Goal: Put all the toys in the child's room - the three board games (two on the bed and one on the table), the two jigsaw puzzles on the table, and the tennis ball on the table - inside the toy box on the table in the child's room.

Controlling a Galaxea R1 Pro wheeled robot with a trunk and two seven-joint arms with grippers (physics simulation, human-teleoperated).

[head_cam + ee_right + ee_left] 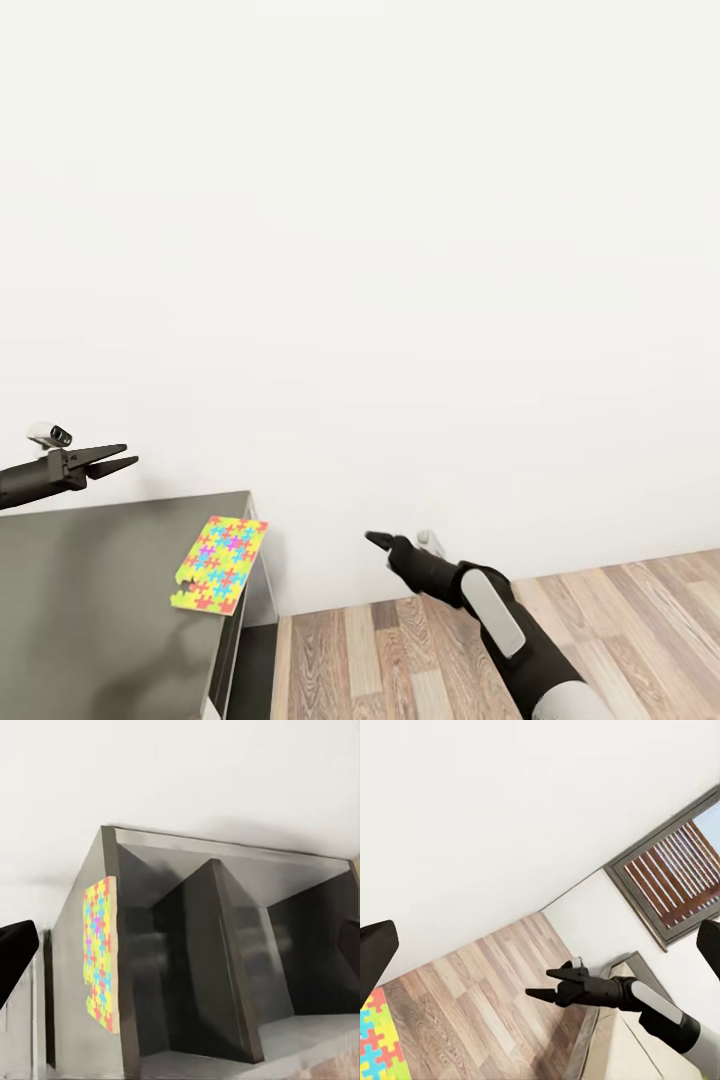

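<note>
Dark table (90, 600): its top lies just below the left gripper (112, 461), whose fingers stand wide open with nothing between them.
Jigsaw puzzle (220, 563): flat at the table's corner, ahead of and below that gripper, one end overhanging the edge.
Risk: a nudge or shallow pinch there could tip it to the wood floor (620, 620).
Right gripper (380, 541): beyond the table over the floor, raised, empty; its opening I cannot tell.

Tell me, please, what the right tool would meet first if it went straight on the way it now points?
Probably the dark table: the right wrist view looks along the right tool at the table's end, with the jigsaw puzzle on its top edge. Nothing appears between them, though depth is hard to judge.
</note>
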